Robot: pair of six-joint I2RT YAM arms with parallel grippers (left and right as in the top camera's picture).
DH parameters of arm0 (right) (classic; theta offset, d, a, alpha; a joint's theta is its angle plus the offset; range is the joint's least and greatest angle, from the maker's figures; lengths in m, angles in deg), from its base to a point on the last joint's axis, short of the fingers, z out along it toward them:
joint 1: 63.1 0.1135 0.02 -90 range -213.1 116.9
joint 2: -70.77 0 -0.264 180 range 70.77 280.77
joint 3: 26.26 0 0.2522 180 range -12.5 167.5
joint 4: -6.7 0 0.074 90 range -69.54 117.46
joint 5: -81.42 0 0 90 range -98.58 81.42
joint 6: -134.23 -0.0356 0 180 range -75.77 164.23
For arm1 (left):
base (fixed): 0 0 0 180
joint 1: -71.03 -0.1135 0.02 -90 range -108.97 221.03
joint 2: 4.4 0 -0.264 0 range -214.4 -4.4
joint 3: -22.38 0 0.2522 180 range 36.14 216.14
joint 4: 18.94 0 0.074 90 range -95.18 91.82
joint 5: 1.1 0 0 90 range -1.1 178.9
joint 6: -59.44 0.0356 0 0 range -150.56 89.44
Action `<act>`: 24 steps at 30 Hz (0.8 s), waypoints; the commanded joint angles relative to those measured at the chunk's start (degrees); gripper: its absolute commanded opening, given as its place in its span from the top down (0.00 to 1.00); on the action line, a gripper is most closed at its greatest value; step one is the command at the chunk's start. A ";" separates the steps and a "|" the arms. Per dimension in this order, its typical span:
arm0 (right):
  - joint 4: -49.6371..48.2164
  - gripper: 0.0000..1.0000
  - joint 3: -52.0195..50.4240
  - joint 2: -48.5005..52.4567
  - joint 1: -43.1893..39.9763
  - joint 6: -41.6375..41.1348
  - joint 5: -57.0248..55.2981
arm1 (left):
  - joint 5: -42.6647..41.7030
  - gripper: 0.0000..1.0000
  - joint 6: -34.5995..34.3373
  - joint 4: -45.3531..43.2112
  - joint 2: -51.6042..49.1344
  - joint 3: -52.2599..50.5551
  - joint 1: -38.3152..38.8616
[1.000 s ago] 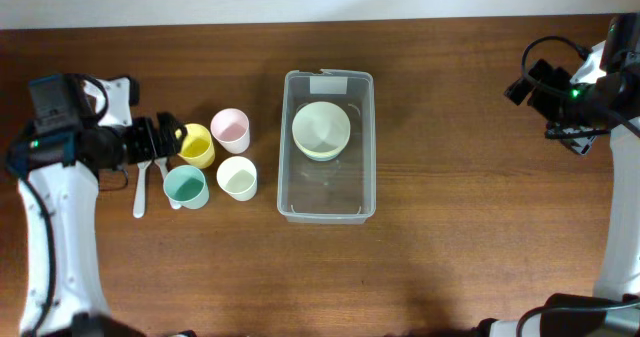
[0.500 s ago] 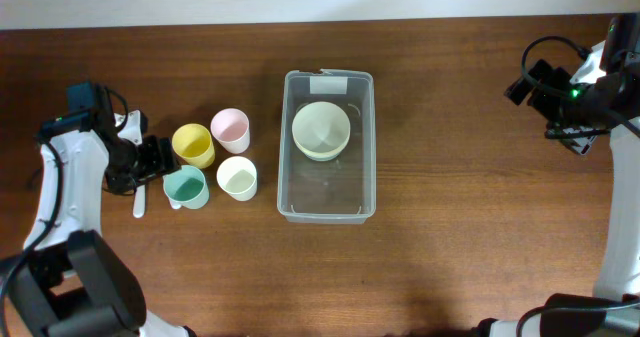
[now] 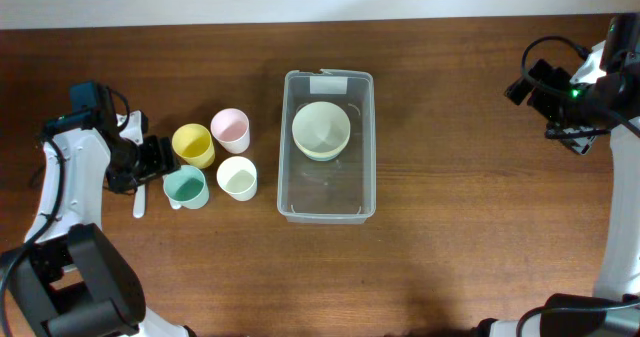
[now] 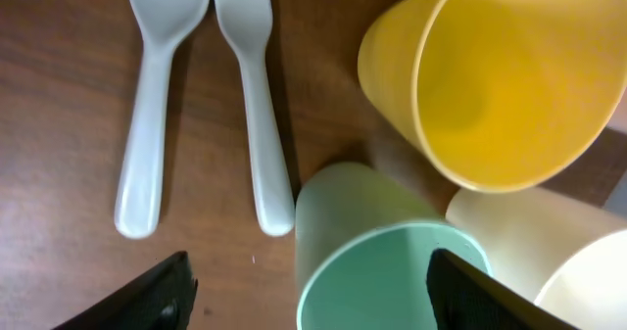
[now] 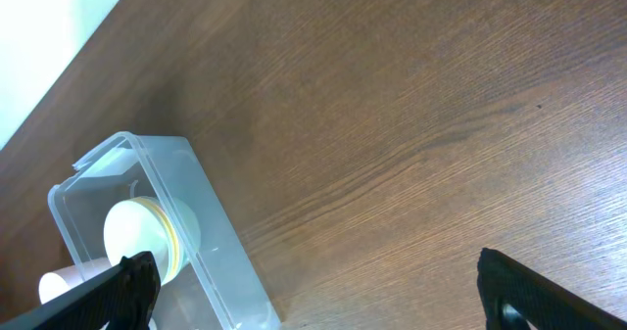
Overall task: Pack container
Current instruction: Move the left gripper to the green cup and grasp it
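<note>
The left gripper (image 4: 315, 293) has its two fingers spread wide apart, and they hold nothing. The green cup (image 4: 382, 271) sits right in front of them, in line with the gap. The yellow cup (image 4: 490, 75) and the cream cup (image 4: 549, 261) stand very close to the green one. I cannot tell if they touch. A white spoon (image 4: 157, 95) and a white fork (image 4: 250, 105) lie side by side on the table (image 3: 460, 257), just left of the cups. A pink cup (image 3: 230, 129) stands at the far right of the bunch.

The right gripper (image 5: 328, 296) is wide open too, with nothing in it. It hangs far off on the right side.

The container (image 3: 330, 192) sits in the middle of the table, well to the right of the cups. Its pale label is at the far end. A pale bowl (image 3: 321, 129) is in its far half, and the near half is bare.

It looks like packing has begun and a cup is next, most likely the green one. The left fingers would need to go down around it and squeeze gently. They must not bump the cups next to it. Then the cup must be carried right and set in the bare near half.
</note>
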 commanded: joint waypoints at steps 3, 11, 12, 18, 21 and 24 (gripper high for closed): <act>-0.17 0.01 0.59 -0.33 -0.11 -0.20 -0.50 | 0.44 0.28 -0.48 3.34 -0.22 0.66 -0.22; -0.17 0.01 0.59 -0.33 -0.11 -0.20 -0.50 | 1.95 0.32 -0.50 2.45 -1.79 -0.72 -0.22; -0.15 0.01 0.59 -0.33 -0.11 -0.20 -0.50 | 2.10 0.33 -0.50 2.25 -2.38 -0.72 -0.22; -0.17 0.01 0.59 -0.33 -0.09 -0.20 -0.50 | 1.88 0.47 -0.50 -0.09 -6.23 -0.72 -0.22; -0.17 0.01 0.59 -0.33 -0.11 -0.20 -0.50 | 1.68 0.61 -0.48 -0.66 -7.28 -0.72 -0.22; -0.17 0.01 0.59 -0.33 -0.09 -0.20 -0.50 | 1.66 0.80 -0.46 -0.63 -7.26 -0.70 -0.22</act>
